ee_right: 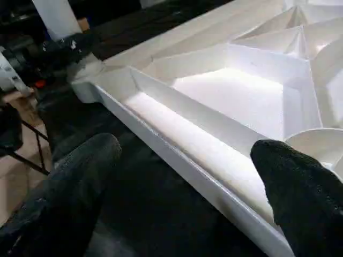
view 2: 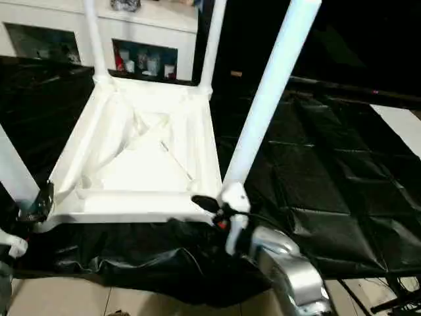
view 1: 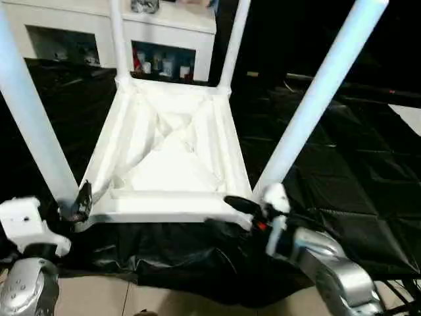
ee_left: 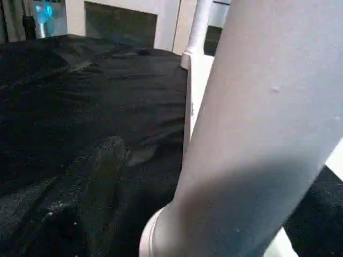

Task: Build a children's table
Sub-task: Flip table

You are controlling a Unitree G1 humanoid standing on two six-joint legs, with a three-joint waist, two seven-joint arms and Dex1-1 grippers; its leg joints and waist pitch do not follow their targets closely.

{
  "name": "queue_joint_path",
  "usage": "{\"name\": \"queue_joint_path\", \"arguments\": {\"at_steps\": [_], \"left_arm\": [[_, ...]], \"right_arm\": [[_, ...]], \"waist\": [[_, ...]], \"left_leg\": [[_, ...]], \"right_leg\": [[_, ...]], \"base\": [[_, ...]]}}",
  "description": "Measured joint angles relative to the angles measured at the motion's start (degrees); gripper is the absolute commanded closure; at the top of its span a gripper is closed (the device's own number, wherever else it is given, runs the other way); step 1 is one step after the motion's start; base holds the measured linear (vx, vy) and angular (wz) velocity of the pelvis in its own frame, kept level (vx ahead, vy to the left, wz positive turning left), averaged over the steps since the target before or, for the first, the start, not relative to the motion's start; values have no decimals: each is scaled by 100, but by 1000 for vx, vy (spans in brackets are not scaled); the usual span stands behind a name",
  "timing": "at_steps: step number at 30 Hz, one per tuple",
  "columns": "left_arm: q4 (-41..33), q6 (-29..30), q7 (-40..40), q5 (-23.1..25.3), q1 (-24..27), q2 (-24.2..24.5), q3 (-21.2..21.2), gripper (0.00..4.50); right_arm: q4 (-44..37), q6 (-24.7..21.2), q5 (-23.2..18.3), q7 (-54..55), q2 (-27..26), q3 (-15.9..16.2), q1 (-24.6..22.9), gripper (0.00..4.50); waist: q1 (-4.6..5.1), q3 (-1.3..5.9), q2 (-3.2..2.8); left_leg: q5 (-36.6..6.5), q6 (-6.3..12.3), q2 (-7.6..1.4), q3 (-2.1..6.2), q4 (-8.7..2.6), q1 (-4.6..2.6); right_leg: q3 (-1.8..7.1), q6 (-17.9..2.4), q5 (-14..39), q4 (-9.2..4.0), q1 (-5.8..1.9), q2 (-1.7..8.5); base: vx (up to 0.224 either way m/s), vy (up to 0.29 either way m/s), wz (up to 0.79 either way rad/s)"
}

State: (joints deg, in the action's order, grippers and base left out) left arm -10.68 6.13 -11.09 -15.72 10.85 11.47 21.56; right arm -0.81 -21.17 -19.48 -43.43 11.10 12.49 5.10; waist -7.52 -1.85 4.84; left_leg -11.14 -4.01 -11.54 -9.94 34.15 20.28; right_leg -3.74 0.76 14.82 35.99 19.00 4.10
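Right gripper (ee_right: 185,176) spread wide, empty, at near edge of upturned table (view 1: 168,158), left gripper (view 1: 77,205) released beside near-left leg (view 1: 29,118); table rests on black sheet (view 1: 342,171), four legs up, cabinet (view 1: 99,29) behind.

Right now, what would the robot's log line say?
table: upside down, four legs up | left tool: open at near-left corner | right tool: open over near edge

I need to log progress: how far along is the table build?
Done: all four legs stand in the upside-down table top. In hand: nothing; the left gripper and right gripper sit open at its near edge. Left: probably turning it upright.
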Motion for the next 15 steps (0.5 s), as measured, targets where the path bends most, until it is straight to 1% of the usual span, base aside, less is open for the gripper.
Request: {"name": "queue_joint_path", "arguments": {"at_steps": [1,3,4,6,9,10,11,12,13,15], "left_arm": [[3,35,33,-36,-23,-5,4,10],[39,80,73,-126,-74,-64,30,10],[38,104,122,-165,-138,-112,46,27],[33,107,163,-192,-181,-165,50,47],[-16,106,211,-200,-168,-315,27,58],[-43,107,234,-198,-147,-324,-6,84],[-92,113,266,-191,-120,-339,-33,84],[-164,113,292,-184,-84,-376,-71,97],[-249,103,322,-186,-20,-460,-127,97],[-265,96,323,-188,18,-526,-172,121]], "right_arm": [[22,53,36,44,-9,33,14,0],[104,141,117,49,-21,77,51,0],[122,142,119,49,-21,86,66,0],[160,145,117,48,-22,92,113,0],[227,193,120,53,-25,81,168,0],[244,211,127,53,-25,76,169,0],[271,252,156,55,-34,76,172,0],[327,305,173,57,-39,76,183,0],[416,368,213,73,-38,75,200,0],[455,429,241,101,-38,69,211,0]], "waist": [[-13,-6,-22],[-26,-18,-47],[-42,-26,-55],[-54,-28,-58],[-57,-29,-55],[-61,-29,-55],[-60,-22,-36],[-61,-23,-23],[-65,-25,-21],[-77,-30,-4]], "left_leg": [[0,0,-1,1,0,-1],[0,0,2,-1,0,-9],[0,0,1,-1,-2,-6],[0,-1,0,0,-9,-11],[0,-1,0,-1,-13,-10],[0,-1,0,-1,-14,-10],[0,-1,0,-2,-14,-11],[0,-1,0,-3,-14,-10],[0,-1,0,-3,-14,-9],[0,-1,0,-4,-15,-9]], "right_leg": [[0,0,0,0,0,-2],[5,1,-1,-2,-2,0],[5,-2,-4,-1,4,-1],[5,-4,-5,1,5,-4],[5,-8,-5,0,7,-4],[5,-7,-4,0,7,-4],[6,-7,-4,-2,7,-4],[7,-5,-3,-2,9,-4],[7,-5,-3,-5,10,-3],[7,-3,-2,-6,10,-4]], "base": [[0,0,0],[0,0,0],[0,0,0],[0,0,0],[0,0,0],[0,0,0],[0,0,0],[0,0,0],[0,0,0],[0,0,0]]}}
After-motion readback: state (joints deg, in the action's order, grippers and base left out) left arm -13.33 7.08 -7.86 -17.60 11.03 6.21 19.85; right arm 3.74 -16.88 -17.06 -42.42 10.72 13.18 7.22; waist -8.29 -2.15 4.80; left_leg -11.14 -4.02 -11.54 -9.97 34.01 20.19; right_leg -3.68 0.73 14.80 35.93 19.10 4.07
